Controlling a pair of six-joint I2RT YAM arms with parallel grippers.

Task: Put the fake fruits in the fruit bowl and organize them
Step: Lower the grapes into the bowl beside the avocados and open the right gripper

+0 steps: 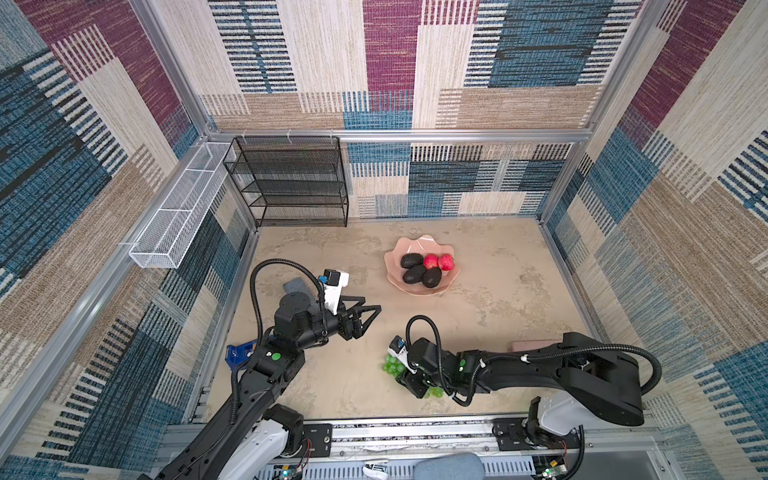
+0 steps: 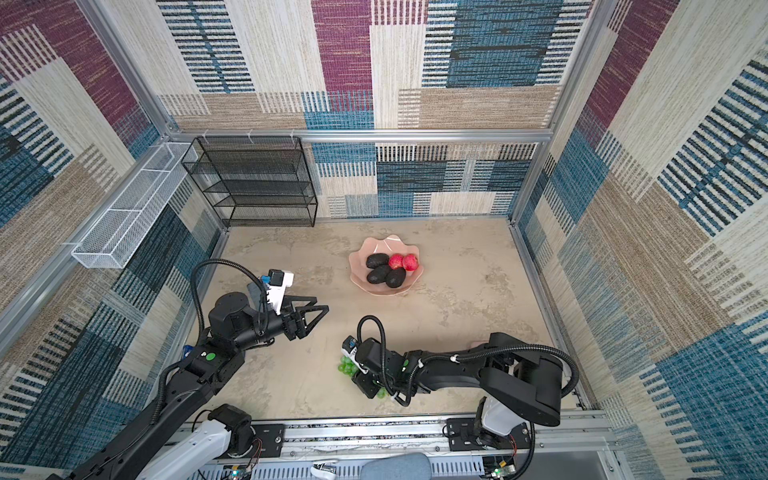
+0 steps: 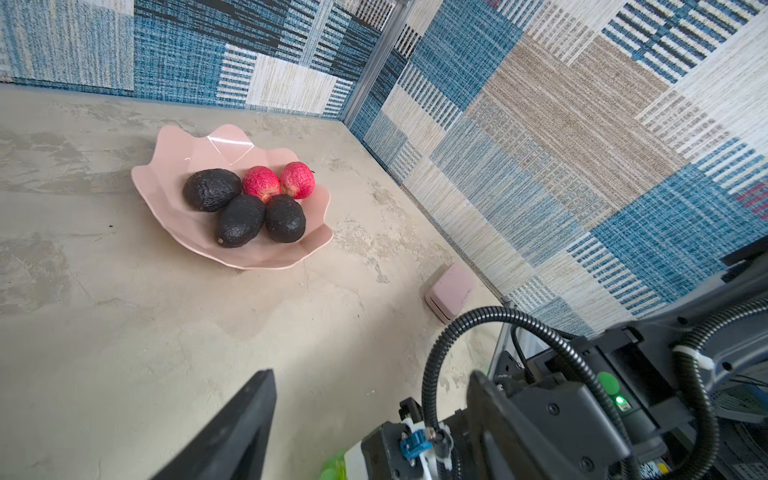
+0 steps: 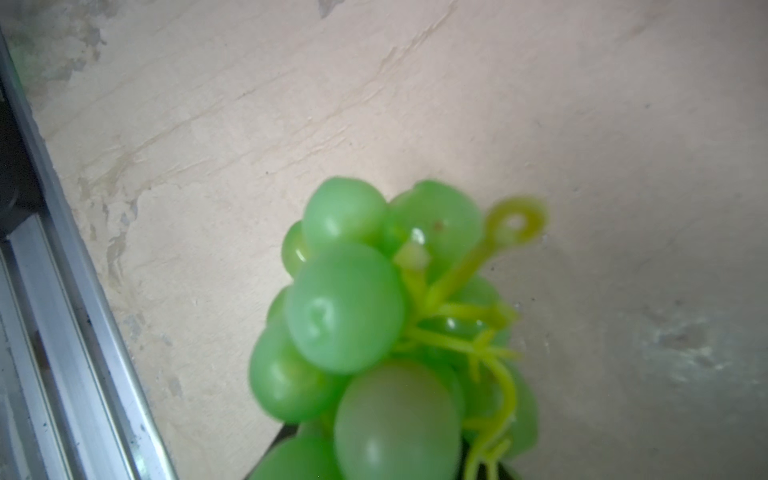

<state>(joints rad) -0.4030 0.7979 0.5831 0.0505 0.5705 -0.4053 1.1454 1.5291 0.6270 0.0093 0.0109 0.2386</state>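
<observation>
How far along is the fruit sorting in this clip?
Mostly done: three avocados and two red fruits lie in the pink bowl. In hand: the right gripper is down on the green grapes; its jaws are closing on them. The left gripper hangs open and empty. Left: carry the grapes to the bowl.

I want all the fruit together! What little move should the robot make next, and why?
Probably lift the bunch of green grapes a little off the table. The right gripper is down on it, the only fruit outside the pink scalloped bowl, which already holds three avocados and two red fruits.
</observation>
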